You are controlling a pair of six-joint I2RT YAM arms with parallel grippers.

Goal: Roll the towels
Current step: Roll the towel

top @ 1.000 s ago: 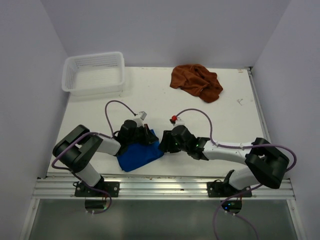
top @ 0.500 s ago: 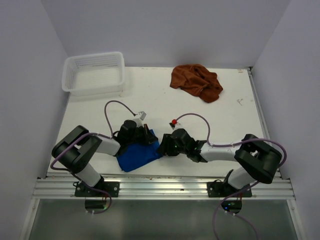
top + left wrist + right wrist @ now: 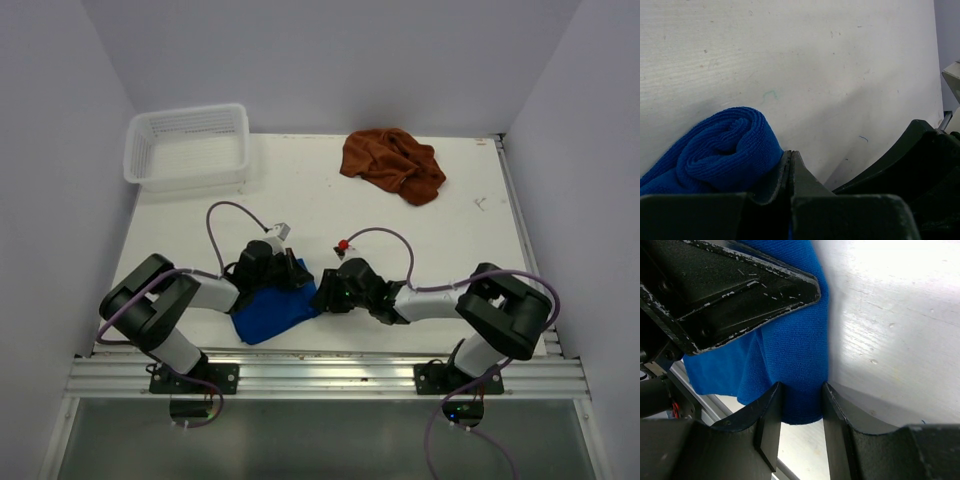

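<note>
Towels, two in all: the blue towel fills the gap between the fingers of the right gripper, which clamp a folded edge from both sides. The left gripper has its jaws pressed flat together, just beside a rolled end of the same cloth. The two grippers sit almost tip to tip at the towel's right side, close to the near edge of the table. The one rust-brown towel lies crumpled near the far edge. One white basket sits in the far-left corner. Open tabletop lies between.
</note>
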